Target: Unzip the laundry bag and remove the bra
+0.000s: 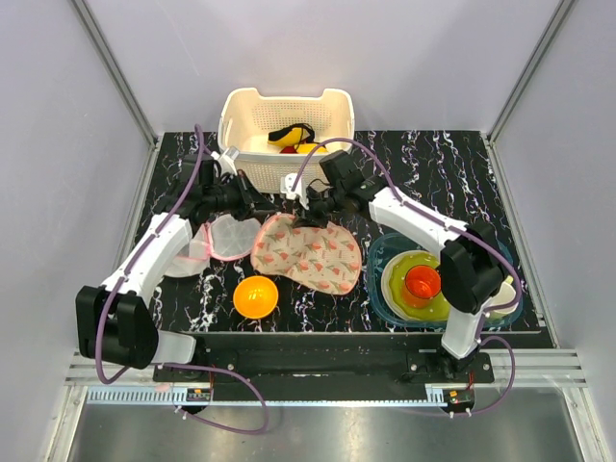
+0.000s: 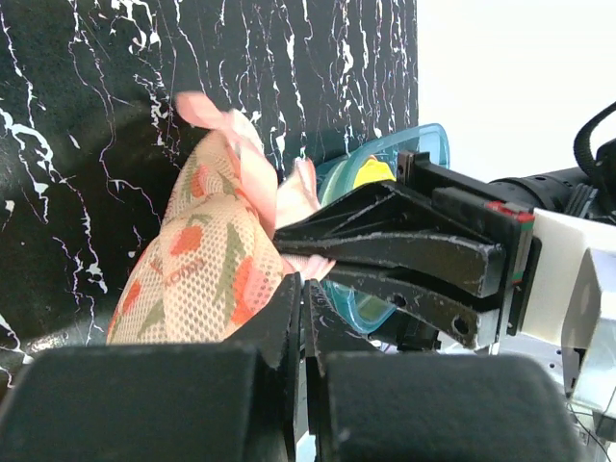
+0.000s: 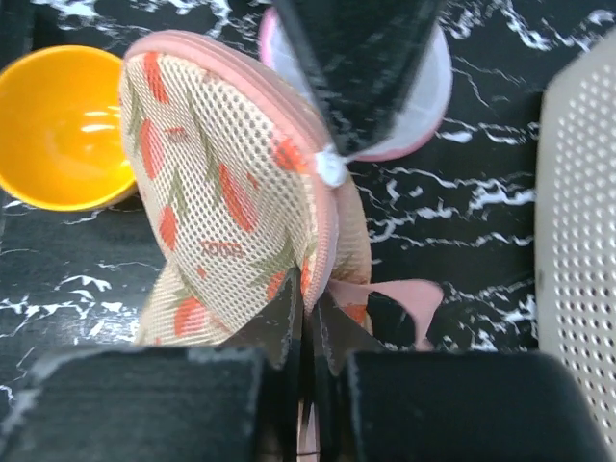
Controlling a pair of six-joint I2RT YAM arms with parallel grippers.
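The laundry bag [image 1: 308, 255], a floral cream-pink pouch with pink edging, lies mid-table and is lifted at its far edge. My left gripper [image 1: 262, 205] is shut at the bag's far-left edge; the right wrist view shows its fingertips [image 3: 351, 87] pinching the white zipper pull [image 3: 330, 168]. My right gripper [image 1: 310, 214] is shut on the bag's pink edging [image 3: 322, 279] beside the pink loop [image 3: 409, 298]. In the left wrist view the bag [image 2: 202, 269] stands left of my shut left gripper [image 2: 303, 294]. The bag looks zipped. The bra lies left of the bag.
The white mesh rounded bra with pink trim [image 1: 226, 237] lies left of the bag. An orange bowl [image 1: 255, 296] sits in front. A white basket [image 1: 286, 120] with yellow items stands at the back. A blue tray [image 1: 385, 252] with plates and an orange cup sits right.
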